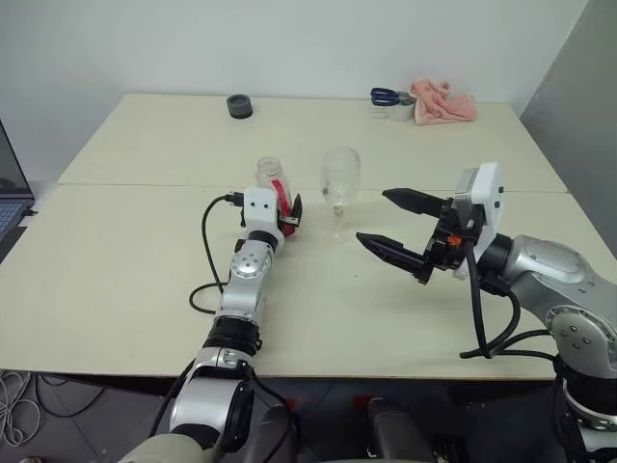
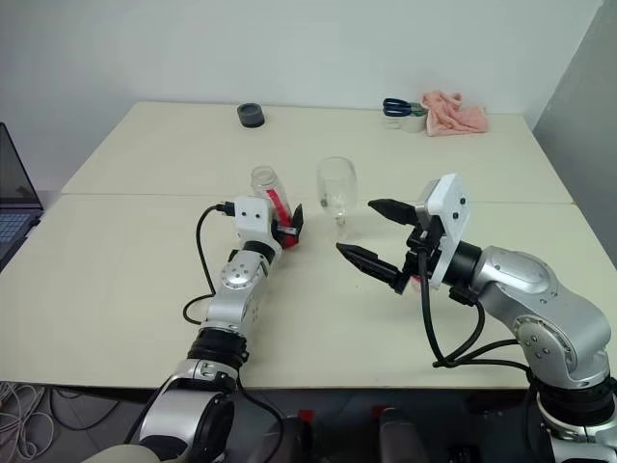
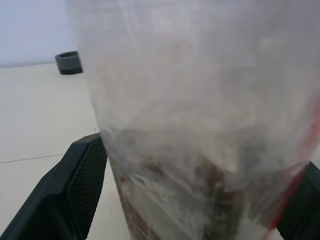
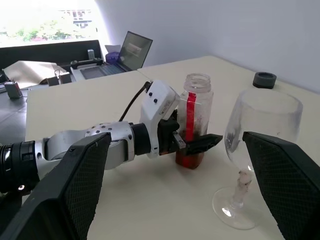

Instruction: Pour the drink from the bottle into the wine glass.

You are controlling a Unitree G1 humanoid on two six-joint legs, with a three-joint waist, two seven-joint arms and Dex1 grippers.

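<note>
Office: pale tables (image 1: 116, 260), open laptop (image 4: 131, 50).

The bottle (image 1: 273, 186) has its lower half hidden behind the left gripper (image 1: 287, 218) at the frame's center. A laptop (image 1: 10, 189) is cut off by the left edge. Items beside the pink cloth (image 1: 444, 101), upper right, are scissors and a roll of tape.

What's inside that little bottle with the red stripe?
The bottle stands uncapped with a shallow layer of reddish-brown drink at the bottom; the upper part looks empty. The left tool straddles its base and covers some of the liquid.
</note>
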